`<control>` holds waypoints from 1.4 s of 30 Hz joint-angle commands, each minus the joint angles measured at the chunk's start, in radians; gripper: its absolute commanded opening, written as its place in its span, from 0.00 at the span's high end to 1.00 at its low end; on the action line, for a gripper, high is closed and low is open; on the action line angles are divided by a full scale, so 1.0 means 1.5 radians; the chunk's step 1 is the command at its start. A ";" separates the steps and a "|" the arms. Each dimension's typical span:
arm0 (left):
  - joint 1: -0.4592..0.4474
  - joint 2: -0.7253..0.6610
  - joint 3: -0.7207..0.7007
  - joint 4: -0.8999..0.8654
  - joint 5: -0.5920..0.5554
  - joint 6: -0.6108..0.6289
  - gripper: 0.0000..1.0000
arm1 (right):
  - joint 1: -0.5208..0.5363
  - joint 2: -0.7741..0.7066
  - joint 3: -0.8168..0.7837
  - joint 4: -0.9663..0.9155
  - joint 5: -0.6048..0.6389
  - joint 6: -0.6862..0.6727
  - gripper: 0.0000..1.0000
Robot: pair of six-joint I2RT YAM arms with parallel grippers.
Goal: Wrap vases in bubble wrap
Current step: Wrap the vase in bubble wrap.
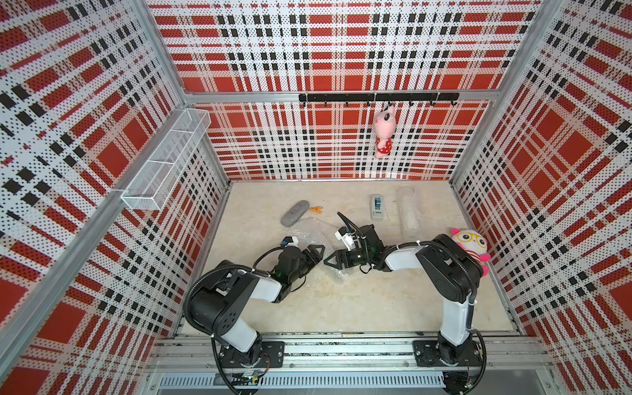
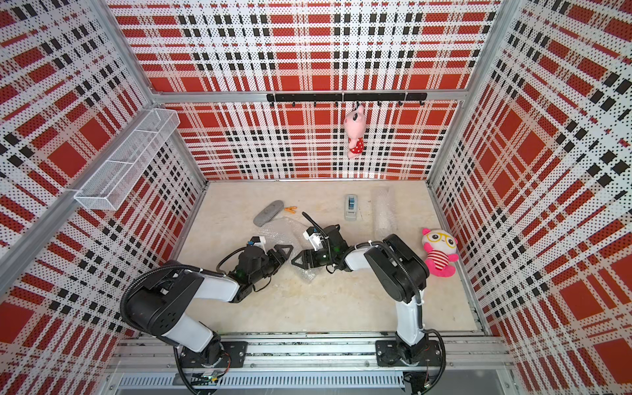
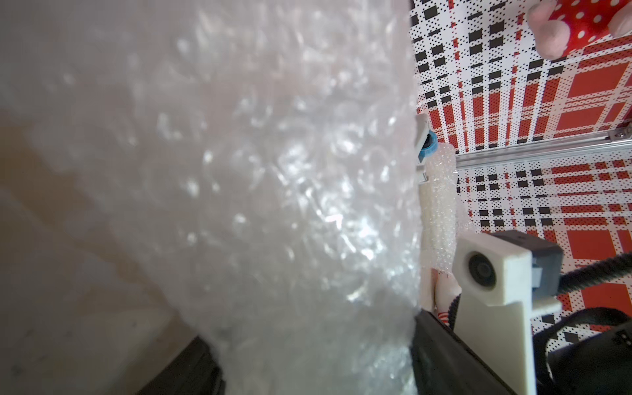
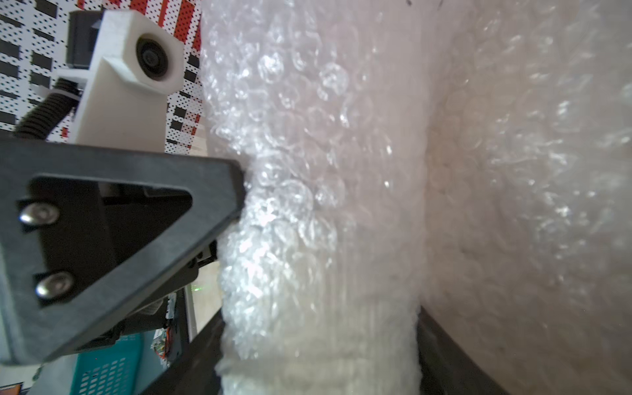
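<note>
The white ribbed vase (image 4: 318, 342) is rolled in bubble wrap (image 4: 307, 171). It fills the gap between my right gripper's (image 4: 318, 355) jaws, which are shut on it. My left gripper (image 3: 311, 359) faces it from the other side, and the bubble wrap (image 3: 273, 205) reaches from jaw to jaw. In both top views the grippers (image 1: 316, 254) (image 1: 333, 261) meet tip to tip at mid-table over the crumpled sheet (image 1: 307, 232), hiding the vase. A second roll of bubble wrap (image 1: 408, 213) lies at the back right; its contents do not show.
A grey oval case (image 1: 294, 213) and an orange clip (image 1: 316, 208) lie behind the sheet. A grey tape dispenser (image 1: 377, 207) sits beside the back roll. A plush toy (image 1: 470, 249) leans at the right wall. A pink plush (image 1: 383, 131) hangs on the back wall.
</note>
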 commanded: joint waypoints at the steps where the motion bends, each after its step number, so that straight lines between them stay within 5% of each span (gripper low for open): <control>1: -0.003 0.024 -0.015 -0.165 -0.089 0.015 0.46 | 0.015 -0.027 -0.025 -0.170 0.083 -0.073 0.26; 7: -0.015 0.040 0.013 -0.199 -0.098 0.021 0.46 | 0.038 -0.116 -0.043 -0.204 0.187 -0.098 0.00; 16: -0.022 0.056 0.032 -0.213 -0.101 0.024 0.46 | 0.147 -0.210 -0.055 -0.213 0.442 -0.132 0.00; 30: -0.024 0.063 0.043 -0.225 -0.102 0.030 0.45 | 0.158 -0.032 0.100 -0.251 0.508 -0.203 0.00; 32: -0.024 0.066 0.047 -0.226 -0.103 0.032 0.45 | 0.158 -0.019 0.105 -0.248 0.500 -0.206 0.04; 37: -0.022 0.063 0.054 -0.234 -0.097 0.033 0.41 | 0.159 0.005 0.097 -0.236 0.456 -0.200 0.32; 42: 0.002 0.040 0.043 -0.221 -0.058 0.046 0.09 | 0.154 -0.035 0.052 -0.210 0.408 -0.180 0.48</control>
